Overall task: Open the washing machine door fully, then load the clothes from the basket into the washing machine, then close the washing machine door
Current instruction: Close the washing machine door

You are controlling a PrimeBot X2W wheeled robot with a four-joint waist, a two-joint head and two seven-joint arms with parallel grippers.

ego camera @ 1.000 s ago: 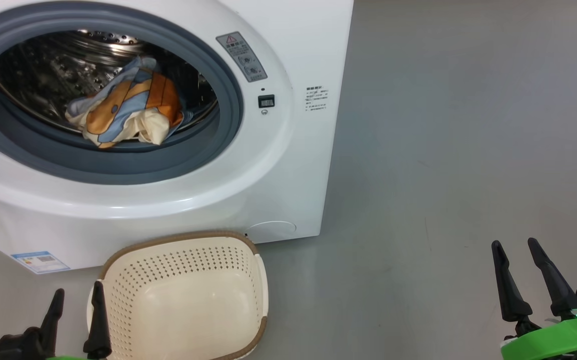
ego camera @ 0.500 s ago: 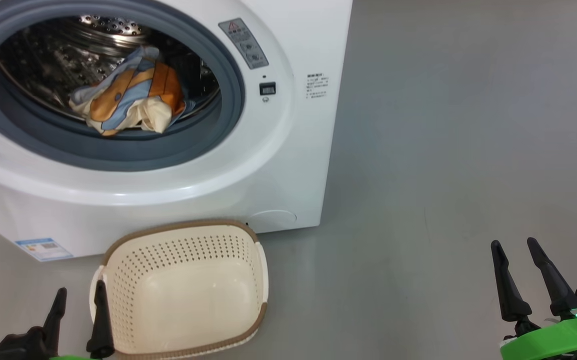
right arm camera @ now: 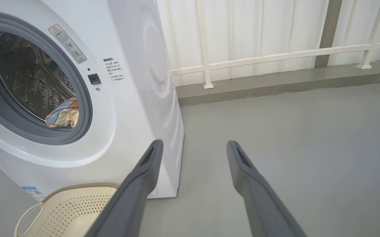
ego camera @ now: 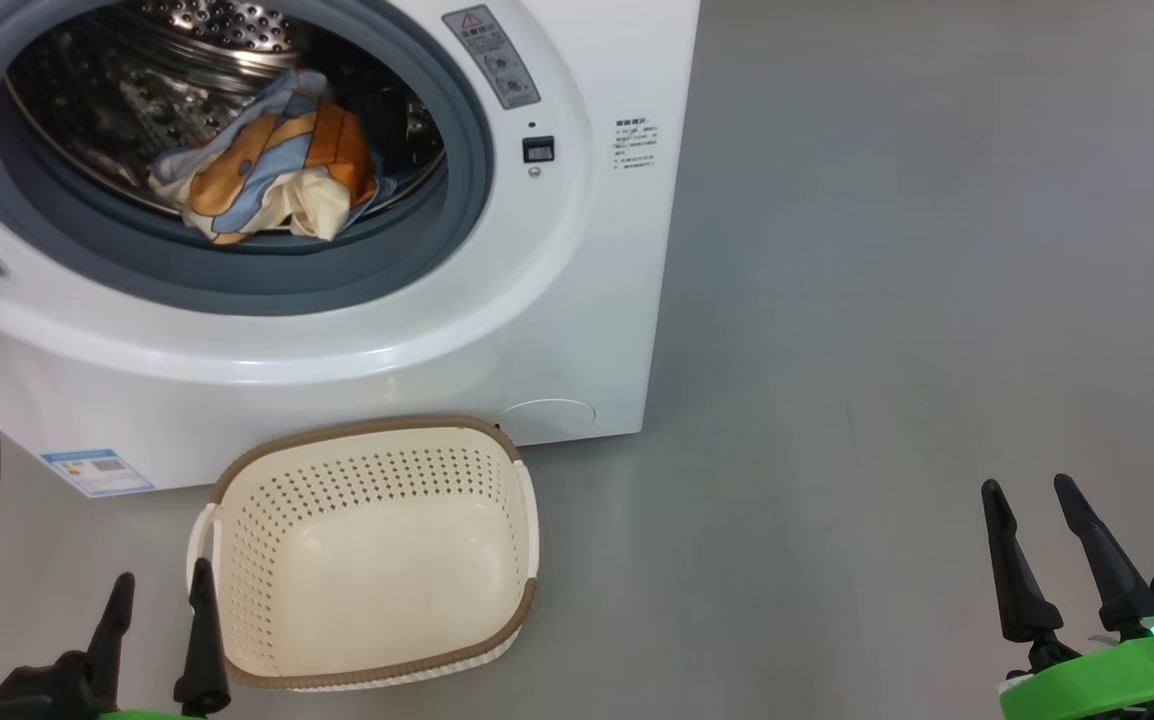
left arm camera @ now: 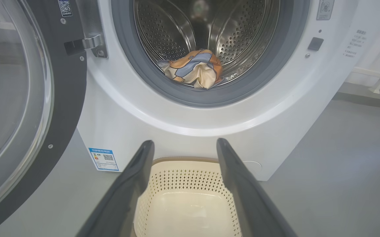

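Grippers at the near edge of the head view: the left gripper (ego camera: 161, 572) and the right gripper (ego camera: 1027, 485) are both seen with fingers spread wide and nothing held between them; neither touches anything.

Change from the earlier head views: the whole picture is shifted, so that the basket (ego camera: 377, 480) and the washing machine (ego camera: 577, 300) sit higher in it and the basket's near rim is now shown entire; this is read as a move of the camera, not of the things; the grippers are placed as before.

Meaning for the task: the basket, standing on the floor (ego camera: 887, 300) just before the machine's front, is seen bare inside; the clothes (ego camera: 267, 175) are bundled in the steel drum (left arm camera: 176, 26), low and close behind the grey gasket (ego camera: 237, 290); loading is judged complete, and only the closing step is taken to remain.

Obstacles: the washing machine door (left arm camera: 66, 108) is swung wide at the robot's left, its glass bowl turned outward; the left gripper is judged the nearer to it; whether the door's lower rim clears the basket's left handle on the swing cannot be told; a fold of cloth near the gasket could be caught if it slips forward.

Surroundings: a blue label (ego camera: 97, 472) is fixed at the machine's lower corner; a white railing (right arm camera: 259, 59) stands well behind, against a pale wall.
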